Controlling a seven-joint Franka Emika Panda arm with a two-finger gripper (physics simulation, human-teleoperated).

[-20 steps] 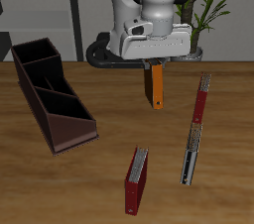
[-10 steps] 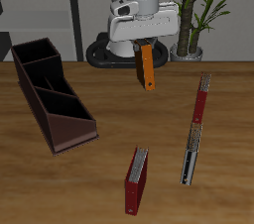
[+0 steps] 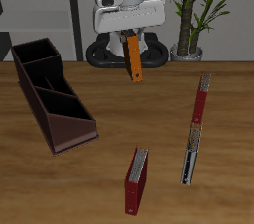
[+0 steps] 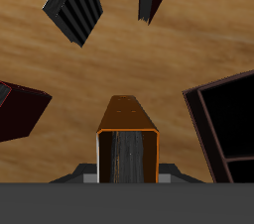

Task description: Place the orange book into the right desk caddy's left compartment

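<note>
from the front and above, the gripper (image 3: 132, 36) hangs high over the back of the wooden table (image 3: 109, 168), clenched on the top end of the orange book (image 3: 134, 59), which dangles beneath it, slightly tilted and clear of the surface. the right desk caddy (image 3: 50, 89), a long dark maroon organiser with slanted walls and inner dividers, sits well apart from the book, toward the table's side edge. nearer the front edge lie a dark red hardback (image 3: 136, 179) and a thin black-and-grey-spined book (image 3: 196, 129), both untouched. a potted plant (image 3: 193, 10) stands behind the table. in the wrist view, the orange book (image 4: 126, 139) fills the space between the jaws, its grey page edges facing the camera, with the table far below. an open dark section of the caddy (image 4: 226, 119) shows beside it, and other dark books lie around. judging from this, the book must travel across and come down into the left compartment. because it hangs tilted from one end, it could swing, catch a slanted wall or divider, or drop into the wrong section. a loose grip could also let it slip during the carry.
</note>
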